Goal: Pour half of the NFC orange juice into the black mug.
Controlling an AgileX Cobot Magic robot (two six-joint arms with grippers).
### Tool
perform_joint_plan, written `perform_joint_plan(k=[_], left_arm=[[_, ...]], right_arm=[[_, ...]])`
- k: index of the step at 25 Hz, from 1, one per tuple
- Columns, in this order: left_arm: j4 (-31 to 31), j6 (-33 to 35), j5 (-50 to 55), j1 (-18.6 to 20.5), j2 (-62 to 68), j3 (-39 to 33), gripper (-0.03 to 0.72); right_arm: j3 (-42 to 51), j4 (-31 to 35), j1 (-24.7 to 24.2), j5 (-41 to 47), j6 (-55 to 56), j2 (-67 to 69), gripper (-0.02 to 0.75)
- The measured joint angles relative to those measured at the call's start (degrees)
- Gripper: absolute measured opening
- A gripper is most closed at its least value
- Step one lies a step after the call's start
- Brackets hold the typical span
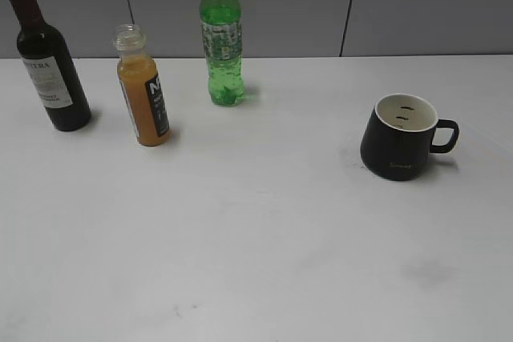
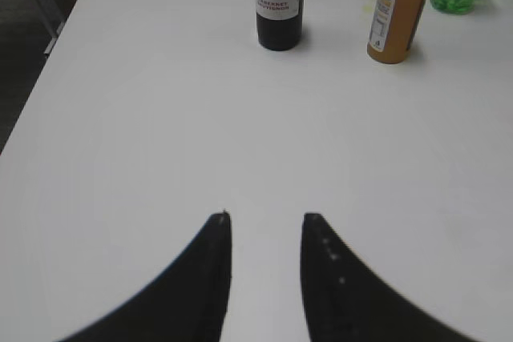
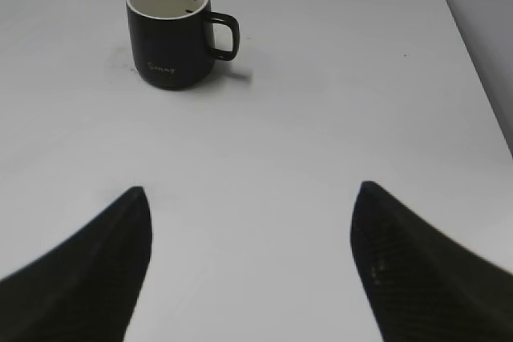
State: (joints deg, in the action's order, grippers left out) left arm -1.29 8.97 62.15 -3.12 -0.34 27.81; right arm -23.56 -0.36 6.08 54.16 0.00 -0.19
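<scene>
The NFC orange juice (image 1: 143, 90) stands uncapped at 10 o'clock on the table (image 1: 256, 246), between a wine bottle (image 1: 46, 58) and a green soda bottle (image 1: 221, 34). It is nearly full, so likely moderately heavy; its thin plastic wall will probably flex and be slippery. Grip mid-body on the label, gently, to prevent spilling. The black mug (image 1: 401, 135) sits at 3 o'clock, handle rightward. Left tool (image 2: 266, 234): slightly parted, empty. Right tool (image 3: 250, 222): wide open, empty.

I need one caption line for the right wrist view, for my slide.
Open right claw hovers over the white table, facing the upright black mug, handle to the right.
</scene>
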Motion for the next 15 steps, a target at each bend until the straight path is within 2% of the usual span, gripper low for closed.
perform_joint_plan(k=[6, 8, 11, 15], left_arm=[[0.00, 0.00, 0.00, 0.00, 0.00, 0.00, 0.238], [0.00, 0.00, 0.00, 0.00, 0.00, 0.00, 0.238], [0.00, 0.00, 0.00, 0.00, 0.00, 0.00, 0.238], [0.00, 0.00, 0.00, 0.00, 0.00, 0.00, 0.238]], right_arm=[[-0.24, 0.00, 0.00, -0.15, 0.91, 0.00, 0.594], [-0.84, 0.00, 0.00, -2.00, 1.26, 0.29, 0.641], [-1.30, -0.05, 0.00, -8.85, 1.38, 1.92, 0.680], [-0.14, -0.24, 0.00, -21.68, 1.45, 5.89, 0.690]])
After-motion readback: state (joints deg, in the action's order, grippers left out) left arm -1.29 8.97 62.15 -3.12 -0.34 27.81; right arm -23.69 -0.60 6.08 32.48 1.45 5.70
